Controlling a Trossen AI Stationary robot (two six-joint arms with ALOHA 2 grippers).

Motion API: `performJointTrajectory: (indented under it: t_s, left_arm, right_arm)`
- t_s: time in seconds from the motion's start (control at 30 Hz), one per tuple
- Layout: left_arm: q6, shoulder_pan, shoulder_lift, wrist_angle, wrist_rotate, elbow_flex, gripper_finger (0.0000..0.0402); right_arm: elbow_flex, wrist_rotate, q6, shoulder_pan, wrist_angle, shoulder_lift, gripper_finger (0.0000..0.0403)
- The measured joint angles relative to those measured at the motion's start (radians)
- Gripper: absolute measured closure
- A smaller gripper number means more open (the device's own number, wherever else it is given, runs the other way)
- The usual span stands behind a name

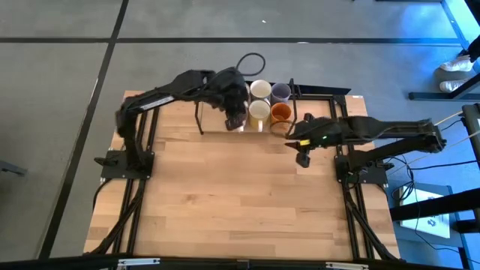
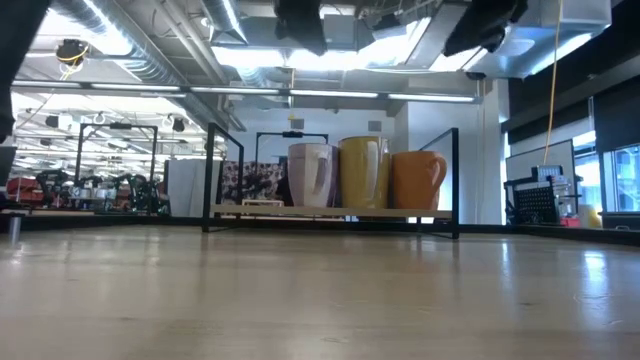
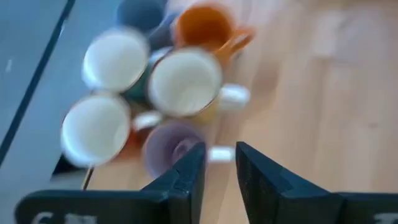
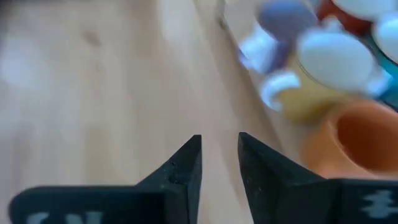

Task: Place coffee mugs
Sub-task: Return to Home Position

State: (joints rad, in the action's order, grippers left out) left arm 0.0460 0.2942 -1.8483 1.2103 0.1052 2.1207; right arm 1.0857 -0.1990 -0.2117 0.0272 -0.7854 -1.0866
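Left gripper (image 3: 221, 149) (over mugs (image 1: 259, 110)), right gripper (image 4: 219, 140): barely parted, empty

A pale wooden bench (image 1: 225, 195) stands on a grey floor (image 1: 60, 82) crossed by dark seams, with a loop of black cable (image 1: 251, 61) sticking up from the left arm. Blue light (image 1: 420, 22) washes the floor at the far right, where a person's white shoes (image 1: 455, 66) show at the edge of view. Seen level across the bench, an open workshop runs back under rows of bright ceiling strip lights (image 2: 330, 58) and silver ducts (image 2: 120, 45). Cluttered racks (image 2: 90, 190) fill the left side. A white wall (image 2: 430, 130) rises in the middle. At right, a yellow cord (image 2: 548, 80) hangs near the windows (image 2: 620, 170), above a desk of equipment (image 2: 540, 200).
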Motion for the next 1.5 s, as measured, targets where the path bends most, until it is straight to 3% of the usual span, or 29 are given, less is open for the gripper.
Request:
performJointTrajectory:
  t_s: [0.27,0.4,0.53,0.73,0.87,0.97,1.07,1.33,1.5]
  left_arm:
    - [0.037,-0.081,0.307,-0.442,-0.179,-0.442,0.0376]
    - [0.037,-0.129,0.469,-0.634,-0.185,-0.655,0.0397]
    - [-0.018,-0.152,0.611,-0.767,-0.165,-0.843,0.0396]
    - [-0.066,-0.157,0.733,-0.78,-0.102,-1.005,0.0387]
    - [-0.108,-0.158,0.747,-0.79,-0.123,-1.021,0.0389]
    - [-0.013,-0.166,0.749,-0.88,-0.24,-1.053,0.0393]
    - [-0.009,-0.172,0.769,-0.966,-0.308,-1.146,0.0394]
    - [-0.101,-0.172,0.919,-1.296,-0.298,-1.446,0.0395]
    - [-0.149,-0.172,1.045,-1.366,-0.228,-1.584,0.0395]
  right_arm:
    - [-0.271,0.258,0.003,-0.097,0.406,0.284,0.039]
    - [-0.4,0.325,-0.046,-0.126,0.597,0.439,0.0389]
    - [-0.491,0.293,-0.051,-0.126,0.739,0.575,0.038]
    - [-0.53,0.198,-0.046,-0.127,0.654,0.706,0.0384]
    - [-0.53,0.209,-0.032,-0.126,0.664,0.746,0.0384]
    - [-0.54,0.217,0.003,-0.126,0.67,0.747,0.0384]
    - [-0.583,0.212,-0.002,-0.126,0.671,0.754,0.0384]
    - [-0.774,0.243,-0.072,-0.126,0.826,0.81,0.0384]
    - [-0.855,0.226,-0.069,-0.126,0.911,0.843,0.0384]
